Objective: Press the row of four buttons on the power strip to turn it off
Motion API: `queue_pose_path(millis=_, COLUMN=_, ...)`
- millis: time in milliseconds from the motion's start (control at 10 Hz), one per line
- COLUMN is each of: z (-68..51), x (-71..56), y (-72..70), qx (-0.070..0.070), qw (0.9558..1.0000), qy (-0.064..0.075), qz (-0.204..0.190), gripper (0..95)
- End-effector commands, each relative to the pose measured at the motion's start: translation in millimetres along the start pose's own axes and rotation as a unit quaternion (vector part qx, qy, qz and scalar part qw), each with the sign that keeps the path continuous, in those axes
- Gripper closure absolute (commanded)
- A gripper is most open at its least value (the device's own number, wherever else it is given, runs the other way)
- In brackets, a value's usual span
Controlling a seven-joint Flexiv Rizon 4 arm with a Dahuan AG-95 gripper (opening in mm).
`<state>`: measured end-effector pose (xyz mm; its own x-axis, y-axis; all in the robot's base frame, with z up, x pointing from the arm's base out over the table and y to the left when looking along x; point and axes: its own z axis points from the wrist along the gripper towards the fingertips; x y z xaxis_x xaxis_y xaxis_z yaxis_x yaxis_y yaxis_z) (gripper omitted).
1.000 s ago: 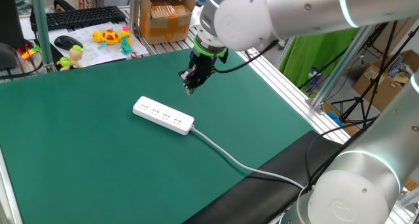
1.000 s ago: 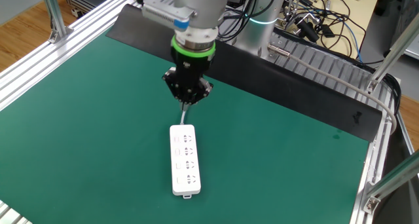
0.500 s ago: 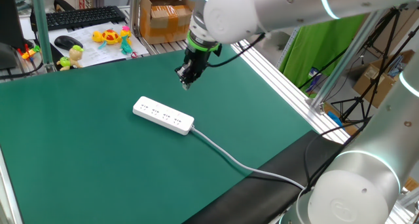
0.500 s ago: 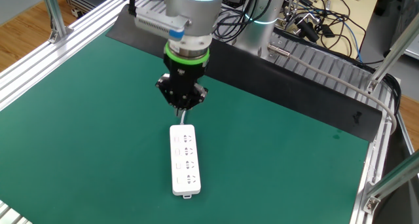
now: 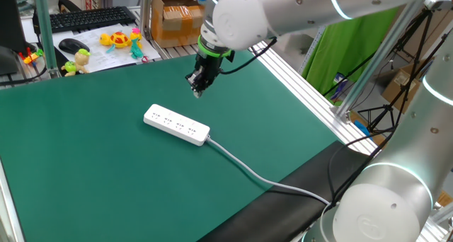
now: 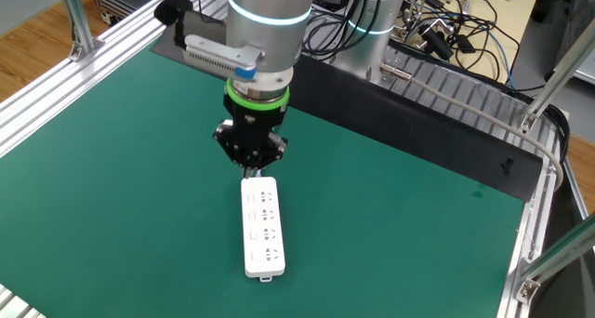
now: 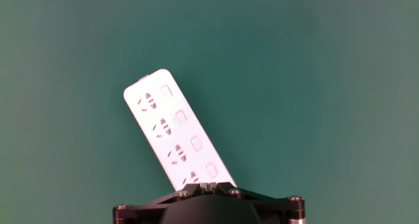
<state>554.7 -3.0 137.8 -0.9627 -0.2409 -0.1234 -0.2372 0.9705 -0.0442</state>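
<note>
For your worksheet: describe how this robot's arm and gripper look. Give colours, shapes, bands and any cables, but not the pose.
The arm is made of thick, rounded silver-grey segments with glossy joints and thin glowing light-blue rings. Near the wrist sits a bright green band above a black collar. The gripper is small, black and angular. A flat grey bracket juts from the wrist, and a black cable loops beside it.

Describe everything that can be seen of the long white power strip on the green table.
The long white plastic power strip lies flat on the green table mat. It has rounded ends, four socket groups in a line and four small rectangular buttons beside them. A thick white cable leaves one end. Nothing touches its top; the shut hand hangs above the cable end.
</note>
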Motion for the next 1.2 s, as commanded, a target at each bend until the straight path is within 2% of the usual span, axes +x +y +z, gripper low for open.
queue_pose_path(millis=100, z=1.5, x=-0.6, y=-2.3, qx=-0.003, qw=1.0000, qy=0.001, qz=-0.001, gripper=95.0)
queue_pose_path(millis=200, z=2.0, x=-0.4, y=-3.1, qx=-0.004, qw=1.0000, qy=0.001, qz=0.001, gripper=95.0)
queue_pose_path(millis=300, z=2.9, x=0.1, y=-4.9, qx=-0.008, qw=0.9995, qy=0.000, qz=0.032, gripper=95.0)
queue_pose_path(millis=400, z=3.9, x=0.5, y=-6.2, qx=-0.011, qw=0.9969, qy=0.002, qz=0.078, gripper=95.0)
queue_pose_path(millis=500, z=4.1, x=0.7, y=-6.3, qx=-0.011, qw=0.9915, qy=0.006, qz=0.130, gripper=95.0)
queue_pose_path(millis=600, z=4.8, x=1.1, y=-7.3, qx=-0.012, qw=0.9803, qy=0.012, qz=0.197, gripper=95.0)
queue_pose_path(millis=700, z=5.2, x=1.3, y=-7.5, qx=-0.012, qw=0.9712, qy=0.018, qz=0.237, gripper=95.0)
queue_pose_path(millis=800, z=5.4, x=1.7, y=-7.2, qx=-0.013, qw=0.9527, qy=0.027, qz=0.302, gripper=95.0)
queue_pose_path(millis=900, z=5.7, x=2.3, y=-6.8, qx=-0.021, qw=0.9375, qy=0.034, qz=0.346, gripper=95.0)
queue_pose_path(millis=1000, z=6.6, x=4.0, y=-5.5, qx=-0.028, qw=0.9063, qy=0.040, qz=0.420, gripper=95.0)
queue_pose_path(millis=1100, z=7.6, x=6.1, y=-4.0, qx=-0.029, qw=0.8804, qy=0.043, qz=0.471, gripper=95.0)
queue_pose_path(millis=1200, z=8.4, x=7.9, y=-2.6, qx=-0.031, qw=0.8622, qy=0.044, qz=0.504, gripper=95.0)
